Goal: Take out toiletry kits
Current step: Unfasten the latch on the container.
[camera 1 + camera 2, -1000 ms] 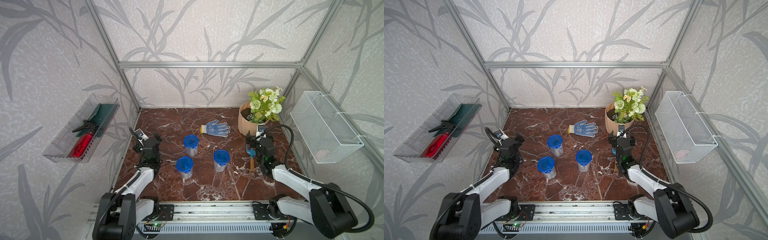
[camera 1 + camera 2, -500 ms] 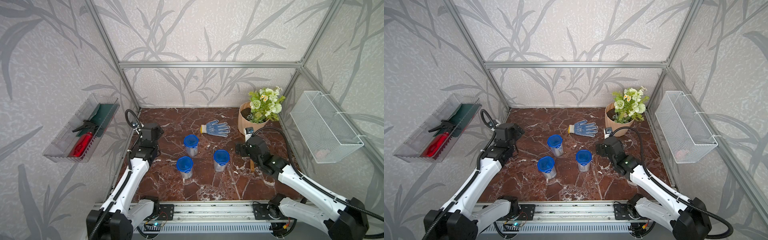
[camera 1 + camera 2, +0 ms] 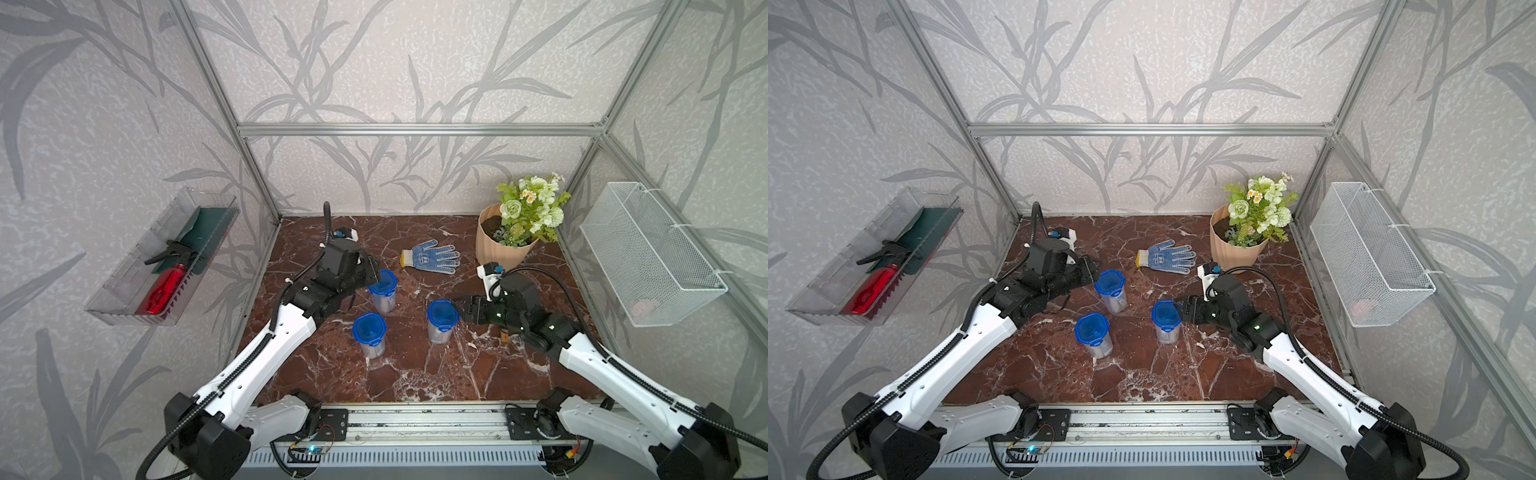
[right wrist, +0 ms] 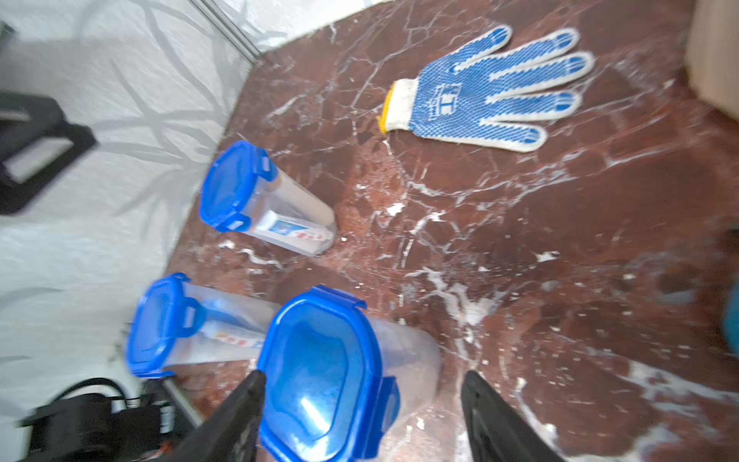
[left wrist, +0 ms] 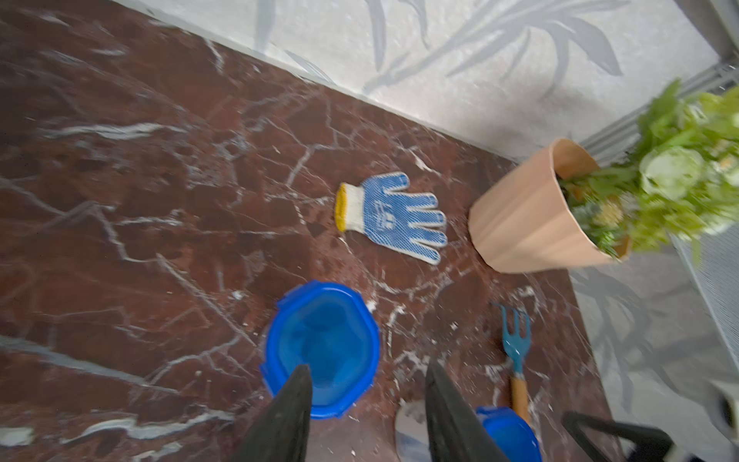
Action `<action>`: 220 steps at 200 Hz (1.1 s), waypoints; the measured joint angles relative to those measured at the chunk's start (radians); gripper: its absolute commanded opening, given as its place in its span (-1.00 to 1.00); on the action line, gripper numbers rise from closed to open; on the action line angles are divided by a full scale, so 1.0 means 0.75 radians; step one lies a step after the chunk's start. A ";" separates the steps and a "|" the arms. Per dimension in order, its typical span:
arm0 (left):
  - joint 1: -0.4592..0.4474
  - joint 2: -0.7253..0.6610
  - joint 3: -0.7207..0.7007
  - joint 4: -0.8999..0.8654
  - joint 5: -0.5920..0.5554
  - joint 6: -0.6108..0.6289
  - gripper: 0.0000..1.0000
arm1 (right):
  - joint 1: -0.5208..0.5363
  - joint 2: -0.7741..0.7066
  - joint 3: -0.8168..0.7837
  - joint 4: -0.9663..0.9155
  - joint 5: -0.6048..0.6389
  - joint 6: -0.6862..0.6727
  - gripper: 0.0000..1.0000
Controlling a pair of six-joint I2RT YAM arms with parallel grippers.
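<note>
Three clear cups with blue lids stand on the marble table, holding the toiletry kits. White toothpaste tubes [image 4: 288,232] show through the cup walls in the right wrist view. My left gripper [image 3: 372,270] [image 5: 368,366] hovers open just above the back cup [image 3: 382,289] [image 3: 1111,289], whose lid [image 5: 324,344] lies partly under one finger. My right gripper [image 3: 461,307] [image 4: 364,374] is open beside the right cup [image 3: 442,320] [image 3: 1166,320], its jaws still short of the lid [image 4: 320,372]. The front cup [image 3: 369,332] stands alone.
A blue-dotted glove [image 3: 432,257] lies behind the cups. A tan flower pot [image 3: 498,245] stands at the back right. A blue garden fork [image 5: 518,352] lies near the right arm. A wire basket [image 3: 648,257] and a clear tray [image 3: 166,257] hang on the side walls.
Both arms have moved from near the table's sides and reached inward to the cups. Both pairs of jaws have narrowed, the left more than the right.
</note>
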 measured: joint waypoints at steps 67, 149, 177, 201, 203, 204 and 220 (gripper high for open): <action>-0.225 0.149 0.001 0.032 0.240 -0.048 -0.62 | -0.218 0.013 -0.244 0.398 -0.470 0.364 0.36; -0.359 0.325 0.066 0.070 0.385 -0.065 -0.68 | -0.314 0.148 -0.356 0.732 -0.704 0.573 0.35; -0.389 0.388 0.092 0.104 0.428 -0.086 -0.95 | -0.318 0.181 -0.359 0.801 -0.739 0.607 0.34; -0.406 0.449 0.100 0.115 0.461 -0.099 -1.00 | -0.322 0.240 -0.395 0.908 -0.760 0.670 0.34; -0.408 0.455 0.100 0.115 0.463 -0.099 -1.00 | -0.322 0.247 -0.399 0.917 -0.761 0.678 0.34; -0.408 0.456 0.100 0.115 0.463 -0.100 -1.00 | -0.322 0.250 -0.400 0.921 -0.762 0.680 0.34; -0.417 0.490 0.100 0.114 0.474 -0.108 -1.00 | -0.321 0.299 -0.426 0.985 -0.779 0.720 0.34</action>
